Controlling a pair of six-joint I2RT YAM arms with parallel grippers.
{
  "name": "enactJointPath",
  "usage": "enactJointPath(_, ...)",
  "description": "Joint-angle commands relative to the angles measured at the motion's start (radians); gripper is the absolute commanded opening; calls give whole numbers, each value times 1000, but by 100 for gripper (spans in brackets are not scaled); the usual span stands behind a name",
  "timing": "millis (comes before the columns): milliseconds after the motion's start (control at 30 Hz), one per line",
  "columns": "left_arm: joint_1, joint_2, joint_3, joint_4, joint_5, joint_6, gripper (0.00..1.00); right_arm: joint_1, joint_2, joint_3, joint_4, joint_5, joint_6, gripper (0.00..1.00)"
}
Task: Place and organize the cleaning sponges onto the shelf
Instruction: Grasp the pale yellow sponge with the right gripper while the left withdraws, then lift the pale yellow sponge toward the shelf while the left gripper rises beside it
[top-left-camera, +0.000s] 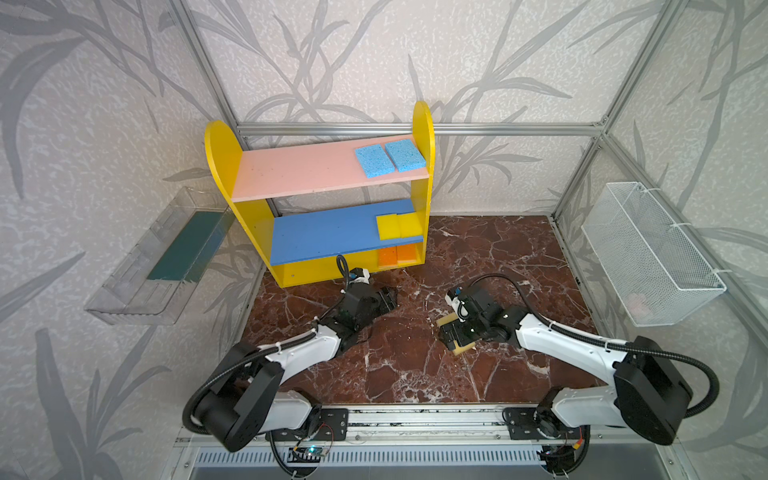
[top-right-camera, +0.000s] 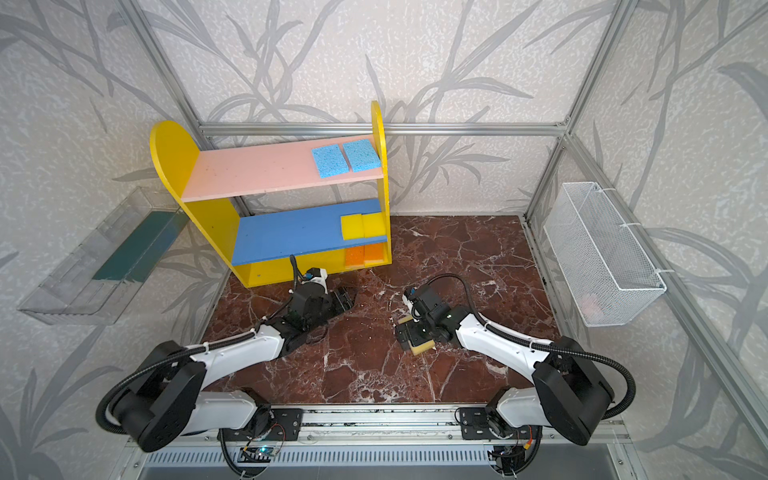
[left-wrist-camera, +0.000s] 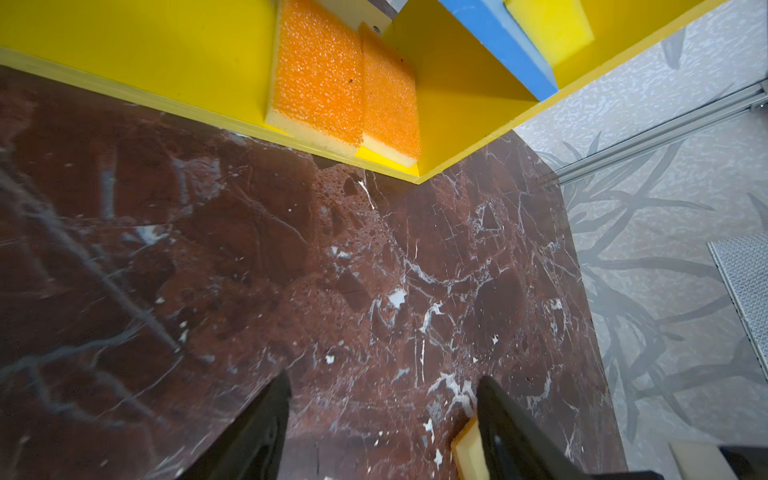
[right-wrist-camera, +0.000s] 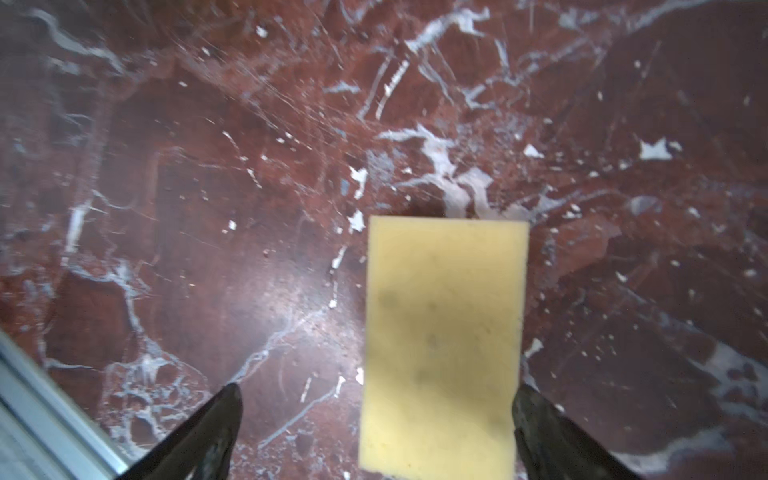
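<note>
The shelf (top-left-camera: 222, 166) (top-right-camera: 174, 162) stands at the back left of the table. Its pink board carries two light blue sponges (top-left-camera: 374, 161) (top-left-camera: 405, 155). Two bright yellow sponges (top-left-camera: 388, 227) lie on the blue board and two orange ones (top-left-camera: 387, 258) (left-wrist-camera: 320, 79) on the base, all at the right end. A pale yellow sponge (right-wrist-camera: 442, 340) (top-left-camera: 464, 348) (top-right-camera: 423, 347) lies on the table. My right gripper (right-wrist-camera: 379, 388) (top-left-camera: 451, 336) hangs open over it, the sponge closer to one finger. My left gripper (left-wrist-camera: 383, 378) (top-left-camera: 392, 297) is open and empty, low in front of the shelf base.
A clear plastic tray (top-left-camera: 124, 286) with a dark green liner hangs on the left wall. A white wire mesh basket (top-left-camera: 648, 249) hangs on the right wall. The red marble tabletop (top-left-camera: 415, 374) lies between the arms. The left halves of the shelf boards are bare.
</note>
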Motion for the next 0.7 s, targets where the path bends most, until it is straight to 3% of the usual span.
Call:
enactJointPath(0, -4, -90, -47, -86, -41, 36, 73, 12, 19, -12, -87, 54, -11, 99)
enactJointPath(167, -4, -187, -102, -119, -30, 36, 73, 15, 63, -7, -80, 60, -9, 99)
enactJointPath(467, 1, -224, -133, -123, 20, 24, 75, 17, 164, 30, -80, 72, -2, 99)
enactJointPath(600, 10, -229, -128, -122, 50, 19, 75, 16, 191, 44, -77, 71, 2, 91)
enactJointPath(667, 17, -237, -124, -128, 67, 17, 75, 17, 199, 52, -77, 65, 6, 82)
